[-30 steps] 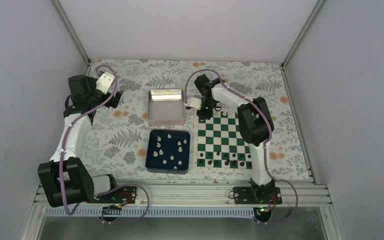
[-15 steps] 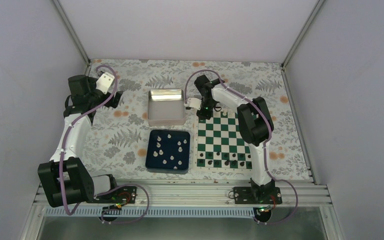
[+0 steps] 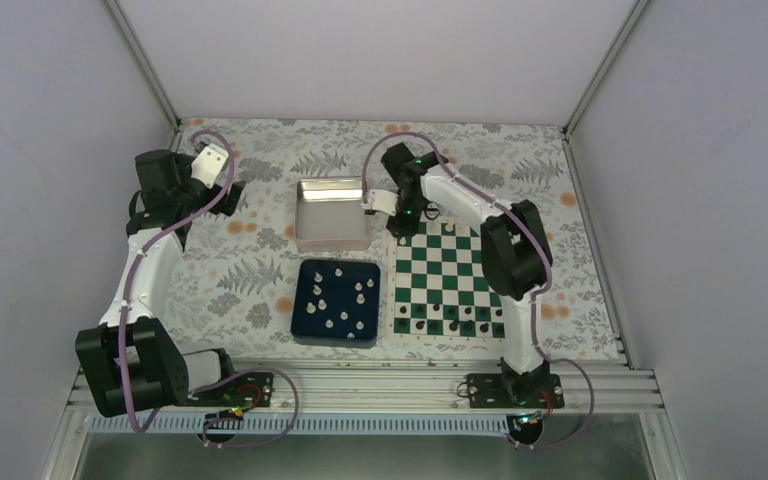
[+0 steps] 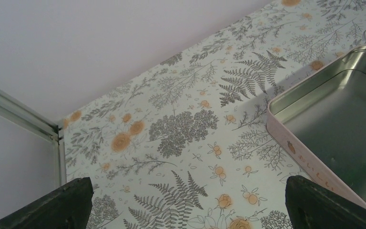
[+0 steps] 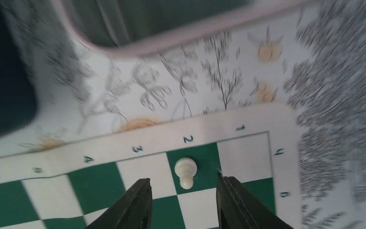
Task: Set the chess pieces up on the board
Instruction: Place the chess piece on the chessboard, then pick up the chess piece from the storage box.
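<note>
1. The white pawn (image 5: 186, 172) sits on a green square in the far corner region of the board (image 5: 138, 149), in the column marked "2", and seems upright.
2. The right hand (image 5: 182, 183) is released: its fingers stand either side of the pawn with a gap on both sides.
3. To finish this placement well, I would lift the hand straight up with the fingers kept wide, so that neither clips the pawn.
4. Most of the other white pieces (image 3: 343, 300) lie scattered in the dark blue tray (image 3: 300, 300). I would pick up one that stands apart from the others and set it down at the centre of its square.
5. The black pieces (image 3: 450, 322) fill the board's near rows.
6. The left hand (image 4: 188, 183) hangs spread wide and empty over the floral bench (image 4: 181, 129), beside the metal tin (image 4: 286, 143).
7. Writing: the board's border reads "1", "2", "3" and "4". The other marks on it are blurred, and the small print on the tin's side is not legible.
</note>
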{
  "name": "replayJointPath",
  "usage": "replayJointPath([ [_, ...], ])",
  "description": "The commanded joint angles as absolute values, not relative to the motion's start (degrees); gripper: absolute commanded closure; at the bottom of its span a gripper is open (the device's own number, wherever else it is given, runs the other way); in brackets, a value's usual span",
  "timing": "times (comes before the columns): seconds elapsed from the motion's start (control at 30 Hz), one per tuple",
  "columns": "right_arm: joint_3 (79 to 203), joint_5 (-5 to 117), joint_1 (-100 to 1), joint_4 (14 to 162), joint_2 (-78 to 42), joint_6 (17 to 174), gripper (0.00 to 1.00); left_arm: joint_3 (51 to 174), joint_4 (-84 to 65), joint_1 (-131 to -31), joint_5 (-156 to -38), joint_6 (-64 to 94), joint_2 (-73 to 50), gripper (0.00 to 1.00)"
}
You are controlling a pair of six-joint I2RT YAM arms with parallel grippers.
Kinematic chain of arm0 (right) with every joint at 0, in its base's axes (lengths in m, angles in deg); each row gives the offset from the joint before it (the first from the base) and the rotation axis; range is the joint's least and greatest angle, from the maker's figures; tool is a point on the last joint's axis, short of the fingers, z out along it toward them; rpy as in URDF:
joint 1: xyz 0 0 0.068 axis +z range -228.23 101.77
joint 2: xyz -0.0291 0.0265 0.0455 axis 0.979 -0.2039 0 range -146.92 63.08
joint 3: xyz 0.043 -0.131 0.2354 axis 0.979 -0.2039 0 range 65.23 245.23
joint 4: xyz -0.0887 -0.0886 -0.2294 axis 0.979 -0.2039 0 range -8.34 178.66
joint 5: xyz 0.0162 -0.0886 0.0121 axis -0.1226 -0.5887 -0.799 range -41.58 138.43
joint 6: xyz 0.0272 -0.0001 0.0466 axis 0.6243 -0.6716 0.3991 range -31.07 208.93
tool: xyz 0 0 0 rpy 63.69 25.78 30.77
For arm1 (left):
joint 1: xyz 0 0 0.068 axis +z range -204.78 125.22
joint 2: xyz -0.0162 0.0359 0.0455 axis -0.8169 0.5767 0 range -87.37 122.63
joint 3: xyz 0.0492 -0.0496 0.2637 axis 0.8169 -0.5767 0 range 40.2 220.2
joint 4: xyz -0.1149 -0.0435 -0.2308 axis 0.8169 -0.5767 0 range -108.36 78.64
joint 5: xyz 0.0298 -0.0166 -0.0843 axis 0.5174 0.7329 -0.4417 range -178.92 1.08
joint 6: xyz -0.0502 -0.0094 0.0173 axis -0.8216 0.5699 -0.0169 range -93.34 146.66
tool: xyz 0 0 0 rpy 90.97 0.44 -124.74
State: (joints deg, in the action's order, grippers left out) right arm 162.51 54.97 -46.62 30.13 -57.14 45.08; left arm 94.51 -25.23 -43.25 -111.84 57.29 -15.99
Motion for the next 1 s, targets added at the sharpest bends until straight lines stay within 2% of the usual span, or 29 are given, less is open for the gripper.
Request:
replayJointPath([
  [0.0,167.1,52.5,-39.1,27.4,-51.2,46.9,0.63,94.6,-24.4,-42.7,-112.2,56.7,-17.6,0.0],
  [0.37,168.1,53.1,-20.8,25.8,-53.9,48.8,0.62,94.1,-24.3,-42.7,-111.9,56.9,-18.0,0.0],
  [0.97,167.3,57.4,-14.8,28.7,-62.6,48.4,0.64,92.5,-23.7,-41.8,-112.0,57.4,-18.5,0.0],
])
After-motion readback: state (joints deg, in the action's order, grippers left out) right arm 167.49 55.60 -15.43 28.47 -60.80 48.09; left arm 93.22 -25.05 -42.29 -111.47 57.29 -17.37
